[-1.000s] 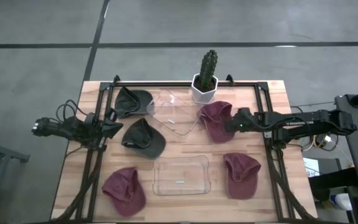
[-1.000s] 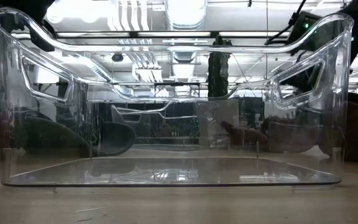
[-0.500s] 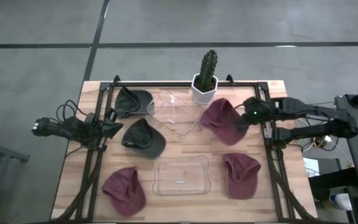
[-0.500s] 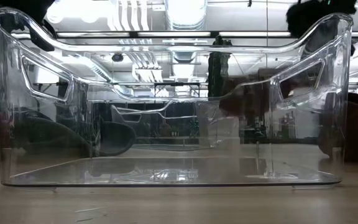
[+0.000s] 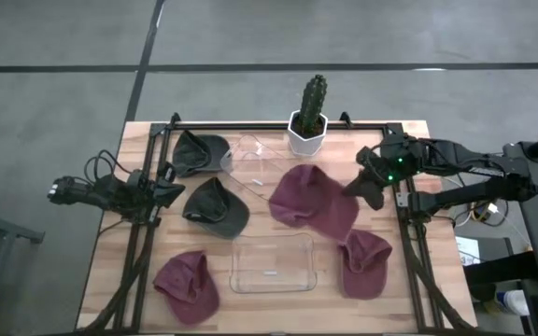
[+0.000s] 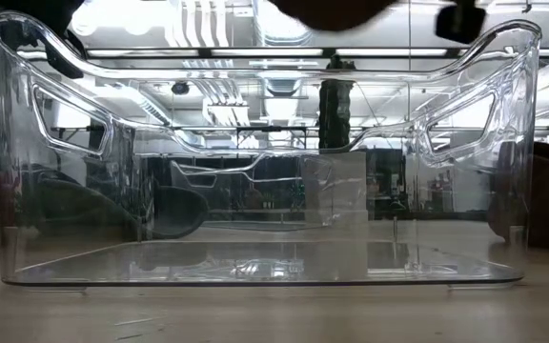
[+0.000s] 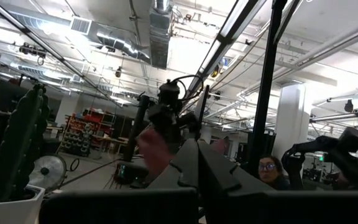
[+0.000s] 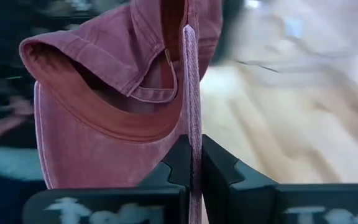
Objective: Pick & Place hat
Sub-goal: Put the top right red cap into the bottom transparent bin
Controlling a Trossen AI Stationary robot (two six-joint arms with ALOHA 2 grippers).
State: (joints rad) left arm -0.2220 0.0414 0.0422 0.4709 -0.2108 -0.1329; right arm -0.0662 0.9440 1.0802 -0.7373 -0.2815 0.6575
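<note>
The left hand (image 5: 168, 191) waits at the bench's (image 5: 409, 280) left edge, beside two dark caps (image 5: 215, 207); it is shut.

In the middle, toward the bench's front edge, the clear bin (image 5: 273, 264) stands empty. A second clear bin (image 5: 261, 168) lies behind it, near the cactus (image 5: 310, 110).

Above the bench, just behind and to the right of the front bin, hangs the held cap (image 5: 312, 198), maroon. In the right wrist view its fabric edge runs up from between the two fingers (image 8: 219, 171), so the right hand (image 5: 374, 189) is clamped narrow on the cap (image 8: 126, 93). The cap trails leftward from that hand, its long axis running roughly across the bench. The right arm is plainly the one to finish: the front bin lies forward and left of the hand, close by.

A second ago this cap lay on the bench with the hand at its right edge; half a second ago it was rising; now it is lifted clear and carried left, toward the bin. The low view shows only a dark red edge (image 6: 336, 10) above the bin's rim. The other maroon caps (image 5: 363, 263) have not moved.
</note>
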